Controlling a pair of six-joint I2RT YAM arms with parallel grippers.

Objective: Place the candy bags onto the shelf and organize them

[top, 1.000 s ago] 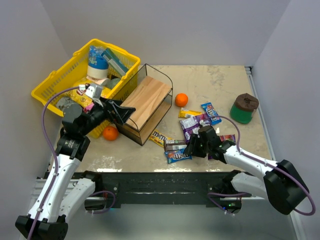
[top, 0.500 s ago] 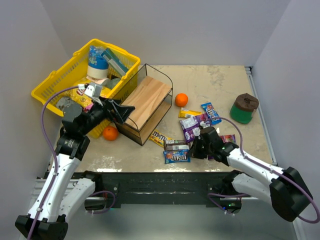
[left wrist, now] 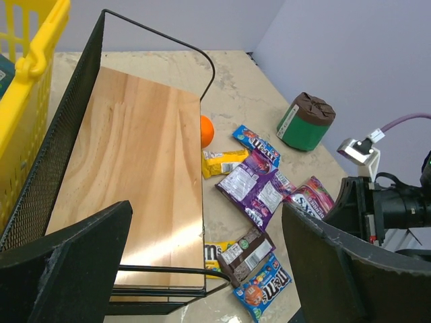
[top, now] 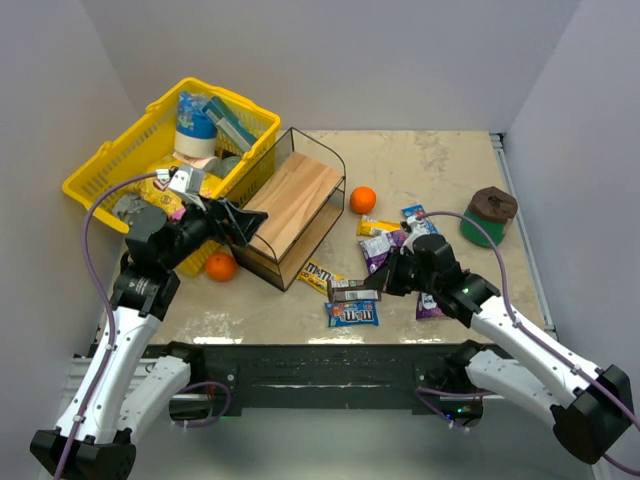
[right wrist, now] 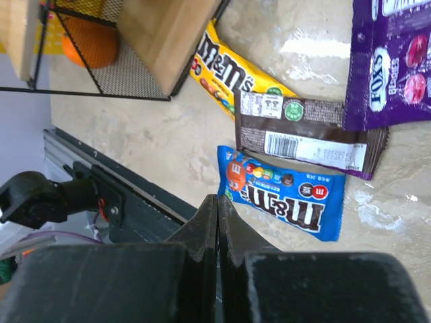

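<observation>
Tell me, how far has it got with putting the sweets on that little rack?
Nothing looks done: the shelf is bare. Nothing is in hand either: the right gripper is shut on nothing above the blue M&M's bag, and the left gripper hangs open by the shelf. Left to do: all the candy bags, which lie on the table.

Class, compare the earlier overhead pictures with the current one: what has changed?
The right end effector closed empty and edged slightly away from the robot's base. The left end effector stayed open over the shelf; the blue M&M's bag moved slightly to the left.
</observation>
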